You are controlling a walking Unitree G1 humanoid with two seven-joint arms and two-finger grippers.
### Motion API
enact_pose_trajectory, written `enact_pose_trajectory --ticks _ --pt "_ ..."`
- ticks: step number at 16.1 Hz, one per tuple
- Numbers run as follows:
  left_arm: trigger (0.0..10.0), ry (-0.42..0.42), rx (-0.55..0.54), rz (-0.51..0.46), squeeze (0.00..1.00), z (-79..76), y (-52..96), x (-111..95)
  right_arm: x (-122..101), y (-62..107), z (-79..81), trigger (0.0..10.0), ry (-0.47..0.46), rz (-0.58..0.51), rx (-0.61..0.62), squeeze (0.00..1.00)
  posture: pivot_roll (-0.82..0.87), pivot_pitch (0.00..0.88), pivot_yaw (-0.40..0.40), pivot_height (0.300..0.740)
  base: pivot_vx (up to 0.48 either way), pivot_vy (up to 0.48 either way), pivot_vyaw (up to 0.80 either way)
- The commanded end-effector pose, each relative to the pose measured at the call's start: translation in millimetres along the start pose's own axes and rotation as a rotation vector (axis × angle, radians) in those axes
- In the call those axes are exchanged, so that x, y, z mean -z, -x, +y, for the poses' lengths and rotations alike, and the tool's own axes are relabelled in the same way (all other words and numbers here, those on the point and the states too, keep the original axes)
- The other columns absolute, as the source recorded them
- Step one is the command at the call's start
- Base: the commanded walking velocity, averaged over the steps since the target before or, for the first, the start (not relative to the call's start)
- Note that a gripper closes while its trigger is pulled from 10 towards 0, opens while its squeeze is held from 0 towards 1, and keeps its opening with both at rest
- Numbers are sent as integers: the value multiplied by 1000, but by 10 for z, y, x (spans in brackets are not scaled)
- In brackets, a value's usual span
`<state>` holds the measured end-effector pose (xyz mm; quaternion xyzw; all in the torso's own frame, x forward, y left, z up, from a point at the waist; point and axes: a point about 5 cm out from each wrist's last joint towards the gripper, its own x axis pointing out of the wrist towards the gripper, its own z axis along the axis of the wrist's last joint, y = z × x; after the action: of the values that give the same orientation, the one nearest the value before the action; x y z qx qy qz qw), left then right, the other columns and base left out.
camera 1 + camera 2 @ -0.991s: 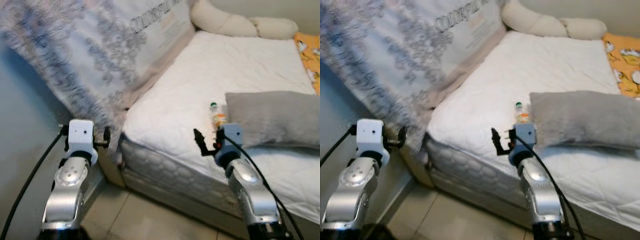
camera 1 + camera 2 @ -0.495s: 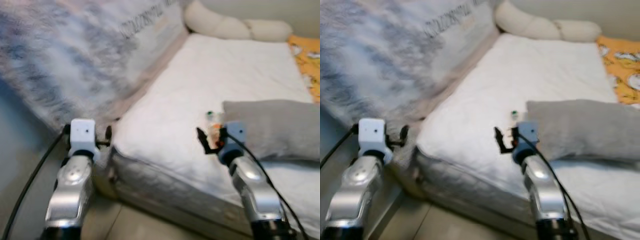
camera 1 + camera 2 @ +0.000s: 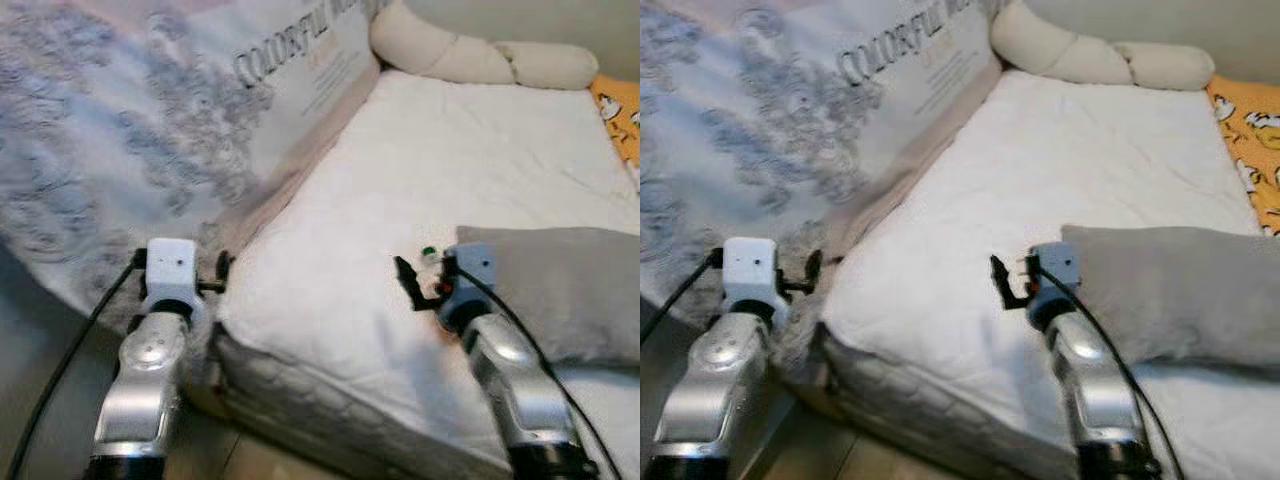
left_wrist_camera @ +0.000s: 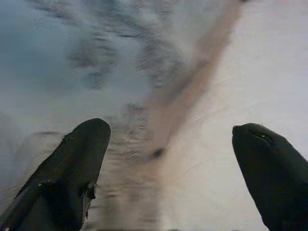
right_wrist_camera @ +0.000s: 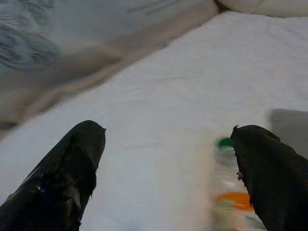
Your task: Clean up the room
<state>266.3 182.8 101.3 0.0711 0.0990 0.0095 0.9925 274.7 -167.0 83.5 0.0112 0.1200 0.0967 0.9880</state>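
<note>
A patterned mattress point(image 3: 150, 150) leans at upper left, its printed wording reading roughly "COLORFUL". Centre frame, a small bottle point(image 5: 230, 202) with a green cap and orange label lies on the white bed point(image 3: 450, 170), beside a grey pillow point(image 3: 570, 290). My right gripper point(image 5: 168, 183) hovers wide open before the bottle; my left gripper point(image 4: 168, 183) is wide open too.

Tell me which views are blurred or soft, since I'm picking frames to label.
Left eye view: fairly sharp on the white quilted mattress, softer at the patterned grey bedding. Left wrist view: heavily smeared behind the open left end effector. Right wrist view: the small clear bottle with green cap and orange label is blurred beside the open right end effector; lighting even, no glare.
</note>
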Motion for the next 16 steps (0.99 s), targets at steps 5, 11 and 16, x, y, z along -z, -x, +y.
enact_pose_trajectory --ticks 5,11,16 --pt "10000 -87 110 5 0 16 91 -9 110 -174 -114 10000 94 182 51 1000 -20 0 36 740 0 0 0" --pt "10000 -205 406 33 0 -121 104 -29 188 -451 -399 10000 144 328 163 1000 -1 0 45 740 0 0 0" --pt "10000 -268 651 93 0 -150 202 -19 372 -466 -635 10000 77 468 250 1000 3 0 88 740 0 0 0"
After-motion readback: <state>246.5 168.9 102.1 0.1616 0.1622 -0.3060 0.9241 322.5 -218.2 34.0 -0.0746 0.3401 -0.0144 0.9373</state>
